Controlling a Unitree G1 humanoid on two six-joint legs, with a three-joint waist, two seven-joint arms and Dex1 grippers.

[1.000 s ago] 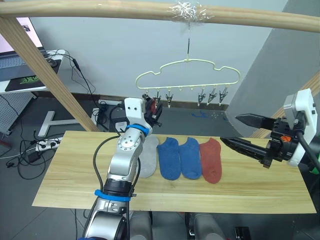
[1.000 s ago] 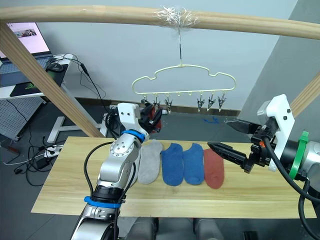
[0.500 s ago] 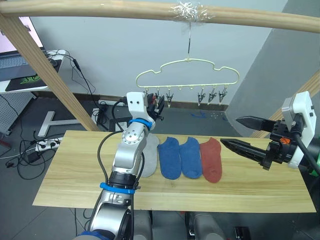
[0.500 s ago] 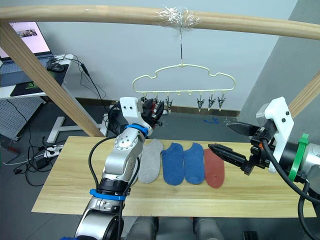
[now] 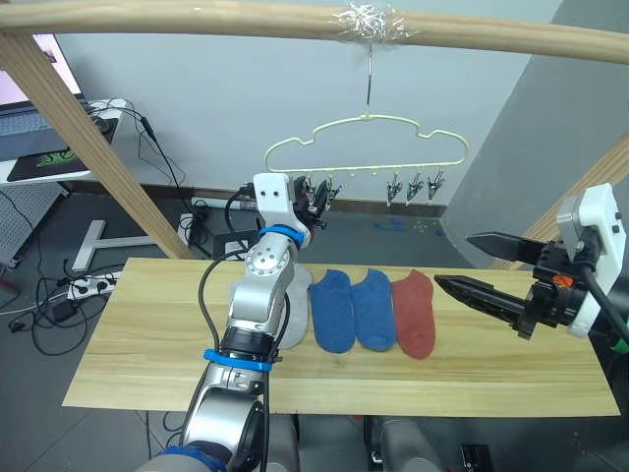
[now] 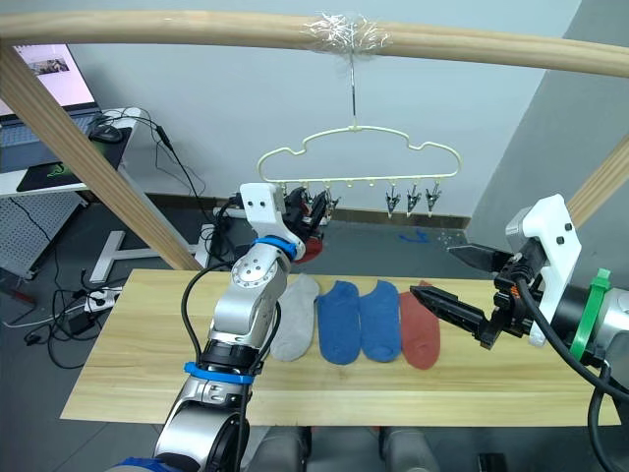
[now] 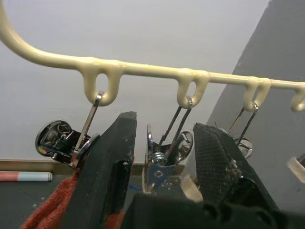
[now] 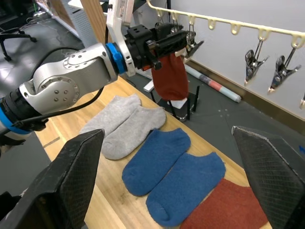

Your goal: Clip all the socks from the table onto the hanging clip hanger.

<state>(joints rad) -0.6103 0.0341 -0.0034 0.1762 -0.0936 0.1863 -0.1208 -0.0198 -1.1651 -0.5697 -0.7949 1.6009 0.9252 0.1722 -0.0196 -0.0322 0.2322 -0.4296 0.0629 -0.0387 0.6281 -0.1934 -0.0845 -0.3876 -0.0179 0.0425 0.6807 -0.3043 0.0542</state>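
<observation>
1. One rust red sock (image 8: 170,76) hangs below the clip hanger (image 5: 366,144), at the leftmost clips of its bottom bar, with the left gripper (image 8: 164,40) up against its top edge.
2. Five more socks lie on the table (image 5: 147,344) below the hanger: two light grey socks (image 8: 126,124) overlapping, then two blue socks (image 5: 352,309) side by side, then a second rust red sock (image 5: 414,313) nearest the right gripper (image 5: 470,266).
3. The left arm (image 5: 257,305) rises steeply from the table's near edge, forearm almost upright, wrist bent toward the hanger so that its gripper reaches the clip row (image 7: 162,160).
4. In the left wrist view its two black fingers (image 7: 107,176) stand apart on either side of a metal clip, with red knit at the base of one finger; whether they grasp the sock or the clip I cannot tell.
5. The right arm (image 5: 590,270) is held level over the table's right end, well apart from the hanger, pointing toward the socks, its fingers (image 5: 491,295) spread wide and holding nothing.
</observation>
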